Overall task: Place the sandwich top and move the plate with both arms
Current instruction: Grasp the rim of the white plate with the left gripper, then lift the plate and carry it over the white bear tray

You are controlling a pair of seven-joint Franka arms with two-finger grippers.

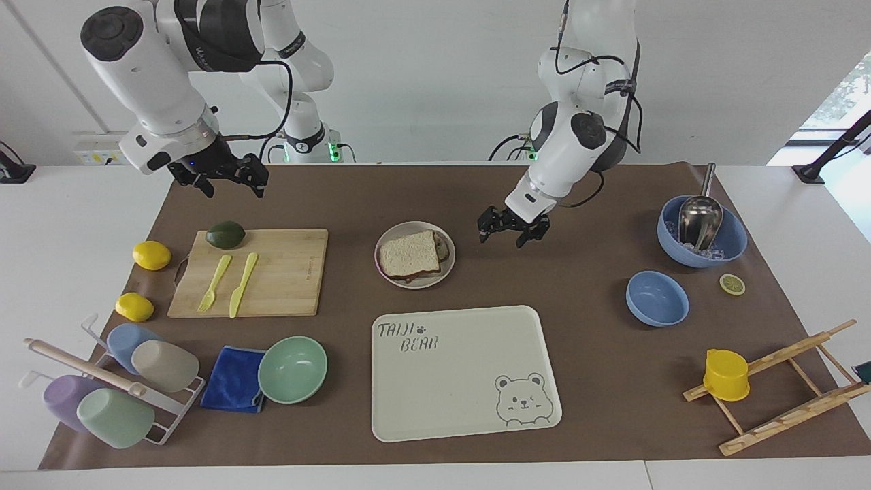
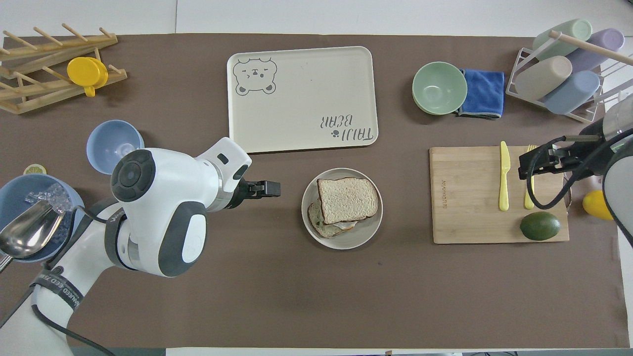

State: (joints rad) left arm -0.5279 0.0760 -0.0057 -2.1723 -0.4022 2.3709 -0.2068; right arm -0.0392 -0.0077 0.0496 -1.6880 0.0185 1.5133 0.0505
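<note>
The sandwich top [image 1: 408, 253] lies on the plate [image 1: 446, 272] at mid-table, resting on a lower slice with egg [image 2: 324, 228] that shows only at the edge nearer the robots. The plate sits on the brown mat, nearer the robots than the cream tray [image 1: 469, 408], which holds nothing. The left gripper [image 1: 513, 231] hangs low over the mat just beside the plate, toward the left arm's end of the table, fingers parted and holding nothing. The right gripper [image 1: 228, 180] hangs in the air over the cutting board [image 1: 286, 272], fingers spread, also holding nothing. The board carries the avocado, a yellow fork [image 1: 214, 283] and a yellow knife [image 1: 242, 284]. Toward the left arm's end, the large blue bowl [image 1: 731, 248] holds ice and a metal scoop [image 1: 699, 216]; the small blue bowl [image 1: 657, 298] is empty. The green bowl [image 1: 292, 369] is empty, touching the blue cloth [image 1: 231, 380]. The cup rack [image 1: 109, 388] holds four cups lying on their sides. The facing view shows both lemons [image 1: 151, 255] and the grippers' height above the mat; in the overhead view the right arm covers most of one lemon, and the left arm covers part of the small blue bowl. The overhead view alone shows the lower slice clearly
</note>
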